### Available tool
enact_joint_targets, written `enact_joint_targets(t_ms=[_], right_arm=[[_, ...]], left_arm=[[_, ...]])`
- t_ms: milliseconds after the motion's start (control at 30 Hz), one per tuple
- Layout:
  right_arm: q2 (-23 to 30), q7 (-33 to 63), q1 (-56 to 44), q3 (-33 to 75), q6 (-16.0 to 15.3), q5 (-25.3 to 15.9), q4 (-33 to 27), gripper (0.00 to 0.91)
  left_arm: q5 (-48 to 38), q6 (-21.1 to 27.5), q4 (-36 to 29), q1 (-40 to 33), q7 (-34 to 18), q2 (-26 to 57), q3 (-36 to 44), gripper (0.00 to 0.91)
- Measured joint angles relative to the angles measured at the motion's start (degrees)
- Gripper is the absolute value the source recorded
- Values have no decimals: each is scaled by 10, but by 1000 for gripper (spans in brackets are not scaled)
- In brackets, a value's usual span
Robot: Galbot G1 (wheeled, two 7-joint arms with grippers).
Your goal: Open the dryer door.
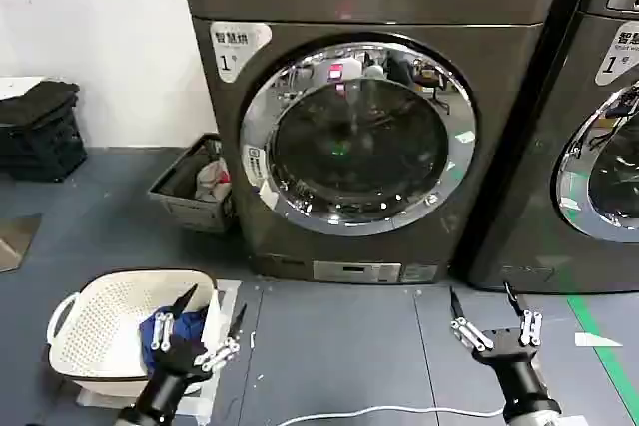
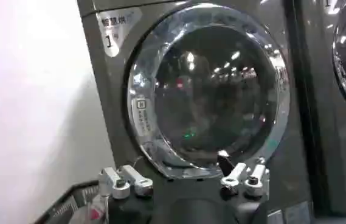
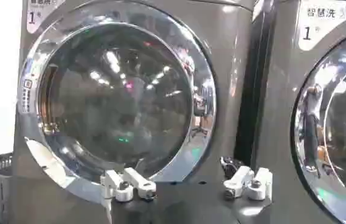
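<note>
The dryer door (image 1: 356,139) sits shut on the front of the machine, straight ahead. Both arms hang low, well short of it. The left gripper (image 1: 207,319), above a white laundry basket (image 1: 98,331), has its fingers spread and holds nothing. The right gripper (image 1: 487,311) is likewise spread and empty.

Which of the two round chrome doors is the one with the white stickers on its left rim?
The dryer door, fully in view on the machine straight ahead of the robot. The neighbouring door on the right is cut off at the head view's edge.
</note>
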Motion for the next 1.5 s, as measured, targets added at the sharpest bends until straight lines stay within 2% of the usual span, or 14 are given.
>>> enact_joint_targets(t_ms=[100,233,633,767,1067,1333,1500], right_arm=[[-4,12,7,-6,5,-3,-3,907],[-7,-2,15,-4,-23,1,-2,907],[-44,-20,58,-5,-42,24,-30,907],[-61,-31,82,-11,-46,41,-44,907],[-106,-54,152,-39,-69,110,-80,907],[-162,-56,229,-69,-69,119,-124,907],[-197,-59,278,-96,-70,153,-155,907]], left_arm=[[0,0,0,0,0,0,0,907],[1,0,0,1,0,1,-1,907],[2,-1,-9,8,0,5,-4,907],[2,-1,-11,11,0,4,-4,907],[2,1,-19,17,-1,2,-3,907],[2,2,-24,18,1,3,-2,907],[0,2,-27,17,1,4,-3,907]])
